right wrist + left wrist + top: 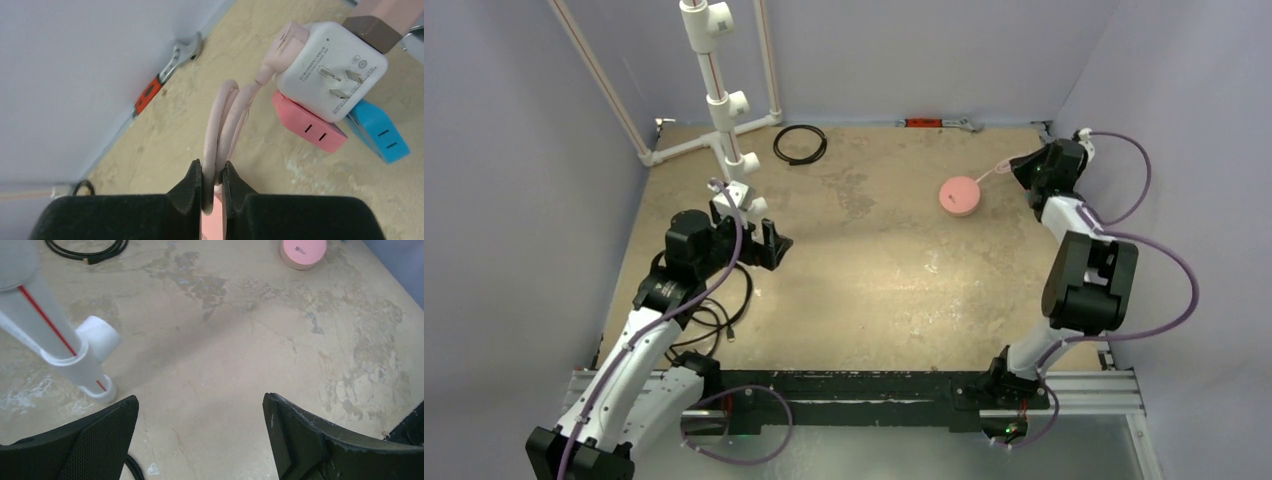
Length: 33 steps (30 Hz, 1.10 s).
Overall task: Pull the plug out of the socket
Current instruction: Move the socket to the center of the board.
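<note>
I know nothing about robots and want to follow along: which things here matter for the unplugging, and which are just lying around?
Part of the job:
- socket, the white cube
- plug, in the socket
- pink cable
- right gripper, shut on the pink cable

Lying about:
- pink disc
- black coil
- wrench
- pipe stand
- left gripper, open and holding nothing

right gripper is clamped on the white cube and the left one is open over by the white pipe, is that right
Not quite. The right gripper is shut on the pink cable, not on the white cube, which sits apart from its fingertips. The right wrist view shows this. The rest holds: the left gripper is open, over by the white pipe.
</note>
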### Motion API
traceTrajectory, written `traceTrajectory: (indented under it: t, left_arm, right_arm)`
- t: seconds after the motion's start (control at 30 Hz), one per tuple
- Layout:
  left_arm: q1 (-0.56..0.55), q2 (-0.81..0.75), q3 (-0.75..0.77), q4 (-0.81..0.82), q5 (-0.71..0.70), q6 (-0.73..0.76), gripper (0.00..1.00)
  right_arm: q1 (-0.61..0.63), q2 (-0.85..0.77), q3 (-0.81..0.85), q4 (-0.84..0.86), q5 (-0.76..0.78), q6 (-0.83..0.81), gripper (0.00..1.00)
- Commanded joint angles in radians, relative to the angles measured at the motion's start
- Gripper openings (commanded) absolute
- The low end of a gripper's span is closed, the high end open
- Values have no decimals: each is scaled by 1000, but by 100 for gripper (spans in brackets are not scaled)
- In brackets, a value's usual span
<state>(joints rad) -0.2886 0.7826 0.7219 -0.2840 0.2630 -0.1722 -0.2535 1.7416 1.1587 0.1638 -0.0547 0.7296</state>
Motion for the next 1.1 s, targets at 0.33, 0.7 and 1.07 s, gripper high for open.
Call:
traceTrajectory:
  t: [0.33, 0.7, 1.07]
  left_arm:
    - [-160, 49, -28, 126, 178, -19, 90]
    - [-512, 265, 128, 181, 50, 4, 90]
    - [-574, 554, 429, 316, -121, -118, 91]
  right_arm:
    - [342, -455, -287, 138, -51, -258, 0]
    - [503, -728, -476, 9, -233, -269, 0]
    - [761, -766, -682, 71, -248, -206, 0]
